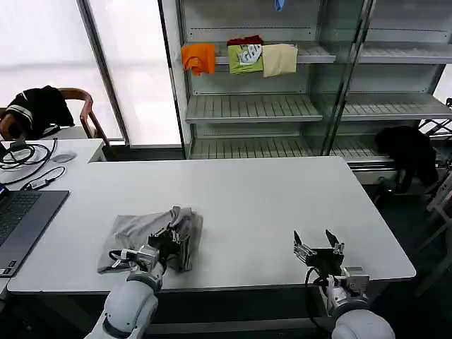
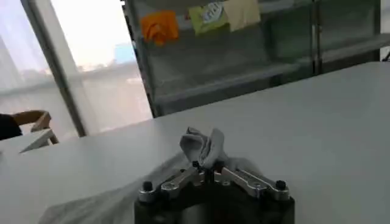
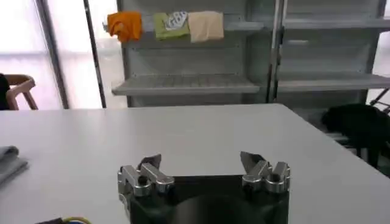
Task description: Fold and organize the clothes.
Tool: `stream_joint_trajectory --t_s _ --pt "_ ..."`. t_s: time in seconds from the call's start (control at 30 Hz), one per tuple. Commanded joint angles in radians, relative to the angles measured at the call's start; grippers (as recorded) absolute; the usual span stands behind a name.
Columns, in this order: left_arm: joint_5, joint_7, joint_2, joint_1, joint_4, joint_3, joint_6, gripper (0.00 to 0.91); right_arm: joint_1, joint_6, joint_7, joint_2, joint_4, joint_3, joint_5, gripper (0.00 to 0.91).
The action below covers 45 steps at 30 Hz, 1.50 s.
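Note:
A light grey T-shirt (image 1: 141, 236) lies crumpled on the white table (image 1: 247, 205) near its front left edge. My left gripper (image 1: 174, 239) is shut on a raised fold of that shirt (image 2: 204, 146), which bunches up between its jaws (image 2: 207, 168). The shirt's edge (image 3: 9, 159) also peeks into the right wrist view. My right gripper (image 1: 318, 248) hovers over the front right of the table, open, with nothing between its fingertips (image 3: 201, 161).
A laptop (image 1: 21, 219), cables and a mouse sit at the table's left end. Behind stands a shelf unit (image 1: 254, 106) holding orange (image 1: 198, 58), green (image 1: 245, 58) and cream (image 1: 280, 59) folded garments. A black garment (image 1: 406, 152) hangs at the right, another on a chair (image 1: 42, 107).

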Motion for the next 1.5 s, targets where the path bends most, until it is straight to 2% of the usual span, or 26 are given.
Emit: stream_joint_trajectory --t_s 0.03,0.2,0.23,0.27,0.3,0.43,0.53,0.73,0.8,0.87,0.97,1.17,1.5 --pt "0.001 -0.003 -0.009 -0.046 0.024 0.042 0.009 0.01 -0.001 0.003 -0.001 0.003 -0.004 -0.008 -0.008 0.907" --pt "-0.007 -0.004 0.005 -0.076 0.026 0.044 0.017 0.02 0.0 0.003 -0.001 0.011 -0.009 -0.029 -0.021 0.907" --pt "-0.007 0.0 0.008 -0.081 0.028 0.048 0.013 0.272 0.001 0.003 -0.001 0.012 -0.01 -0.033 -0.023 0.907" --pt "-0.008 0.005 0.008 -0.082 0.03 0.052 0.008 0.685 0.002 0.003 -0.001 0.013 -0.013 -0.037 -0.027 0.907" --pt "-0.008 0.009 0.006 -0.081 0.031 0.057 -0.001 0.907 0.002 0.003 0.0 0.012 -0.014 -0.039 -0.027 0.907" --pt "-0.077 0.025 -0.003 -0.082 0.047 0.083 -0.064 0.907 0.008 0.003 -0.001 0.016 -0.021 -0.045 -0.035 0.907" --pt "-0.116 0.037 0.001 -0.081 0.042 0.095 -0.078 0.907 0.01 0.005 0.0 0.018 -0.03 -0.052 -0.045 0.907" --pt "-0.442 0.028 0.013 -0.075 -0.048 0.113 -0.054 0.907 0.023 0.007 0.001 0.02 -0.05 -0.063 -0.056 0.907" --pt "-0.567 0.003 0.009 -0.069 -0.13 0.107 -0.025 0.907 0.031 0.007 0.003 0.02 -0.055 -0.071 -0.057 0.907" --pt "-0.589 -0.023 0.011 -0.068 -0.16 0.094 -0.023 0.907 0.038 0.005 0.002 0.018 -0.055 -0.077 -0.058 0.907" --pt "-0.622 -0.105 0.047 -0.071 -0.227 0.028 0.006 0.907 0.048 0.001 0.001 0.011 -0.046 -0.087 -0.056 0.907" --pt "-0.626 -0.163 0.179 -0.025 -0.275 -0.207 0.036 0.907 0.1 -0.008 0.004 -0.004 -0.045 -0.123 -0.018 0.907" --pt "-0.621 -0.135 0.196 0.094 -0.139 -0.424 0.052 0.907 0.168 -0.025 0.003 -0.014 -0.076 -0.165 -0.004 0.907"
